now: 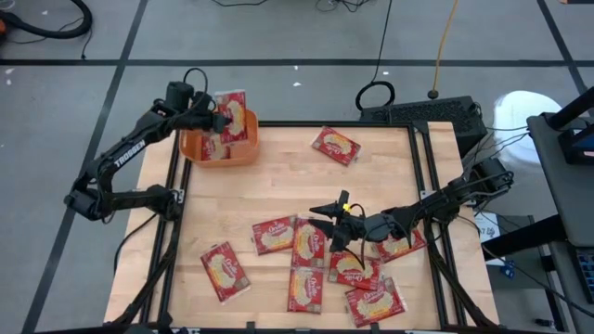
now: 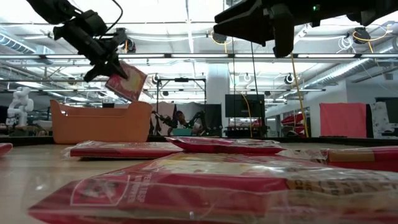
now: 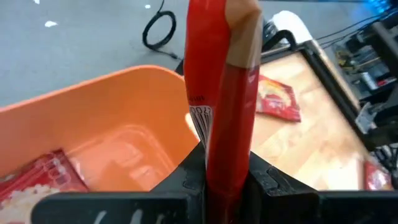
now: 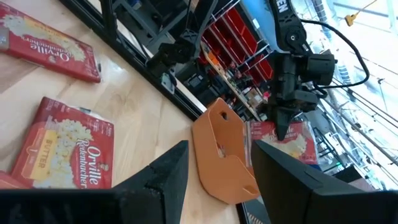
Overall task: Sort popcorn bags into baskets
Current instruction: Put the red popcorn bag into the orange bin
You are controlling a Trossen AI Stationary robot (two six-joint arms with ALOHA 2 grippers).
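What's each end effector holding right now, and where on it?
Left end effector grips a popcorn bag by one edge over the basket. Right end effector holds nothing.

wooden table (image 1: 278, 186), black keyboard (image 1: 422, 113), coiled cable (image 1: 375, 95)

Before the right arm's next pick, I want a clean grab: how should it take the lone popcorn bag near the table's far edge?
The lone bag lies flat and tilted, clear of the others. Come straight down and pinch across its short width, jaws turned to match its tilt.
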